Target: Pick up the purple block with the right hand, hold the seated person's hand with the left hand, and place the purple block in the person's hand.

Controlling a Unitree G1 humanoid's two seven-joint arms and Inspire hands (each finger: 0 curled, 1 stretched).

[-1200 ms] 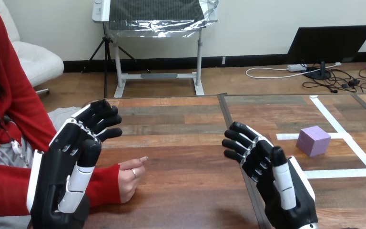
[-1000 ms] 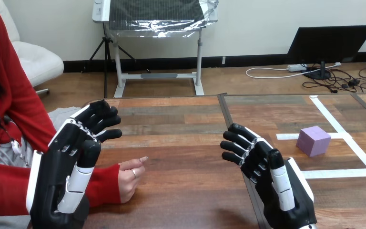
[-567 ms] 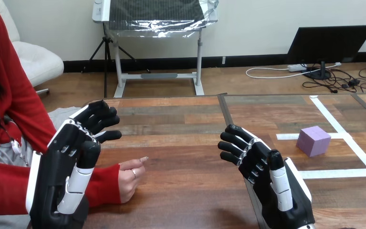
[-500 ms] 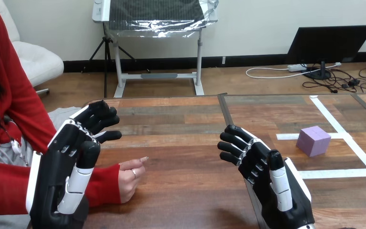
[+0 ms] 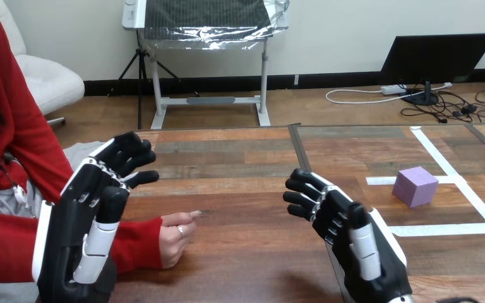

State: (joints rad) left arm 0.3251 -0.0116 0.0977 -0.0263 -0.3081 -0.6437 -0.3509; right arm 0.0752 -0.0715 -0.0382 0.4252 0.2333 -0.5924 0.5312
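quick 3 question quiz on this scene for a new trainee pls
1. True or false: the right robot hand holds the purple block.
2. The person's hand rests on: A) the table B) the purple block C) the right robot hand.
3. Fill in: the left robot hand, fingers relaxed, holds ____.
Key: 1 false, the block sits on the table apart from it; 2 A; 3 nothing.

A lab bench, seemingly (white tape lines (image 5: 435, 151) mark the wooden table (image 5: 240, 189)).
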